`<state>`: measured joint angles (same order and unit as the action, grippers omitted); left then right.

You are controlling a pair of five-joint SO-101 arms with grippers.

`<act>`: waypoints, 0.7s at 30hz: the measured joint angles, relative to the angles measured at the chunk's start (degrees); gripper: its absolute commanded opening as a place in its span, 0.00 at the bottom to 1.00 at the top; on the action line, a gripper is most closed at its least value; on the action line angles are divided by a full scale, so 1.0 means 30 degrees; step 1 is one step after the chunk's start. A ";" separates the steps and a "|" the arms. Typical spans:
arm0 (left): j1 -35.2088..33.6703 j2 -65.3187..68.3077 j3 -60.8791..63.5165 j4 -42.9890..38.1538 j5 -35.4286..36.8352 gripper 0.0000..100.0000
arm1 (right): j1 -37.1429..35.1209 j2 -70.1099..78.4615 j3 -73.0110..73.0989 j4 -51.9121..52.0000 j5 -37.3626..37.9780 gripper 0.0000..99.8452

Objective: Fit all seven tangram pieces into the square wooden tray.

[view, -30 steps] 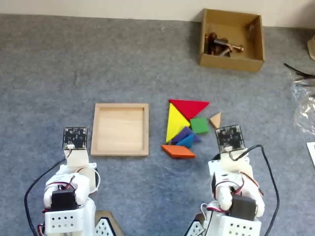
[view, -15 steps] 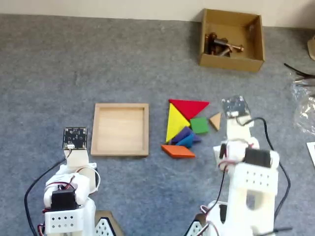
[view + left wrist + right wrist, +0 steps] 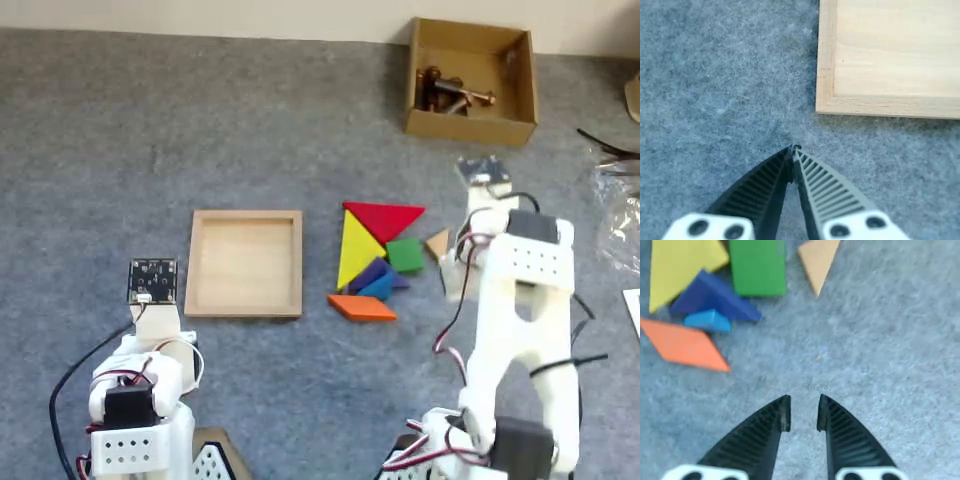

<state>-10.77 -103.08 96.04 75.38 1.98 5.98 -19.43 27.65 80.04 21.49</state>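
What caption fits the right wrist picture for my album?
The right tool, slightly open, hovers near the orange parallelogram and green square.

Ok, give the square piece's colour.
The square piece is green; the right wrist view shows it best.

My right gripper hangs over bare grey felt mat, jaws a little apart. Just ahead, a thin strip of mat splits the small tan wooden triangle from the green wooden square. The yellow triangle, dark blue piece, small light blue piece and red triangle crowd together, with little room for jaws. The orange slanted piece has open mat on my side. A wide strip of mat runs between the pieces and the square wooden tray. My left gripper, jaws together, sits near the tray's corner, and the raised rim is off to the right.
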 measured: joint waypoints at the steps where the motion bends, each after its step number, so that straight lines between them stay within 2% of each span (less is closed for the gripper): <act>1: 0.0000 0.0000 0.0000 0.0000 0.0000 0.00 | 0.0000 0.0410 -0.0527 0.0000 -0.0293 0.10; 10: 0.0000 0.0000 0.0000 0.0000 0.0000 0.00 | -0.3399 0.4396 -0.3751 0.0000 -0.0762 0.10; 15: 0.0000 0.0000 0.0000 0.0000 0.0000 0.00 | -0.3956 0.6564 -0.5949 -0.0234 -0.0762 0.10; 21: 0.0000 0.0000 0.0000 0.0000 0.0000 0.00 | -0.4630 0.8322 -0.7619 -0.0440 0.1612 0.10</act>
<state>-10.77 -103.08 96.04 75.38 1.98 -7.91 5.54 4.79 78.73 26.33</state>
